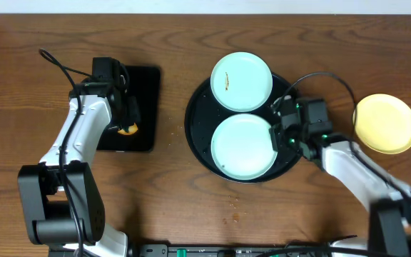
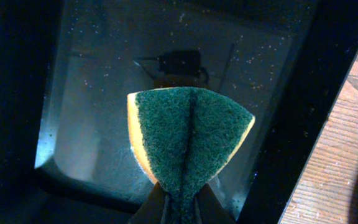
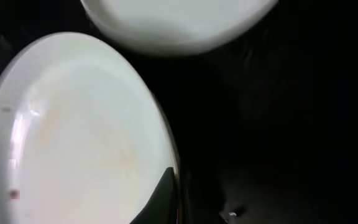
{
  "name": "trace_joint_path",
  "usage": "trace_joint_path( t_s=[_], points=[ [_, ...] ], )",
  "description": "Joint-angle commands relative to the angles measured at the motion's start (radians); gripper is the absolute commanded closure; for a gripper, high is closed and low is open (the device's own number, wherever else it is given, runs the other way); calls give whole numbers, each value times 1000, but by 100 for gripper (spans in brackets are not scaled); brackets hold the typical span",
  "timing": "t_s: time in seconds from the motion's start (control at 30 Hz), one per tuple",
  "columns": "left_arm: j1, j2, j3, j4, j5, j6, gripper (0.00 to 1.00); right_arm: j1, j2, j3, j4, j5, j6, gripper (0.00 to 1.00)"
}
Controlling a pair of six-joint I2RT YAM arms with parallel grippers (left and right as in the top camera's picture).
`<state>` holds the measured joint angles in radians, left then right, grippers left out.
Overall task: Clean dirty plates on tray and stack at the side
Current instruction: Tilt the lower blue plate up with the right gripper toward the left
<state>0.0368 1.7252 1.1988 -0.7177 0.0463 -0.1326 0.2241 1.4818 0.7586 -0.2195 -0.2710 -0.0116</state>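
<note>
Showing the large round glossy black tray: on its near half, a pale blue-white round plate, right rim pinched by the right gripper; on its far half, a second pale blue-white plate with a brown smear. Right of the tray, a pale yellow plate; left, the left gripper clamps a green-faced yellow sponge over a rectangular black tray.

Overhead looks straight down on the table. Wrist views sit close: left over sponge, right beside plate.
</note>
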Motion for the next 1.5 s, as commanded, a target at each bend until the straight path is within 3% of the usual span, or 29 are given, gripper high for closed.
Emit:
trace_joint_path(
  t_s=[0.0,0.23,0.47,0.77,1.03,1.3,1.47],
  points=[
    [1,-3,-4,-3,-2,9,92,7,-158,51,-14,111,15,99],
    [1,-3,-4,24,-2,10,92,69,-407,50,-129,581,86,99],
    [-10,-3,-4,58,-2,69,92,241,-468,50,-139,917,86,99],
    [-21,23,-4,99,-2,69,89,296,-410,50,-141,911,132,99],
    [-21,-10,22,167,-1,87,93,295,-369,50,-130,865,155,99],
    [-35,-232,38,150,333,53,93,296,-349,50,-101,865,239,99],
    [-109,-283,38,55,467,42,92,319,-349,50,-2,864,105,99]
  ],
)
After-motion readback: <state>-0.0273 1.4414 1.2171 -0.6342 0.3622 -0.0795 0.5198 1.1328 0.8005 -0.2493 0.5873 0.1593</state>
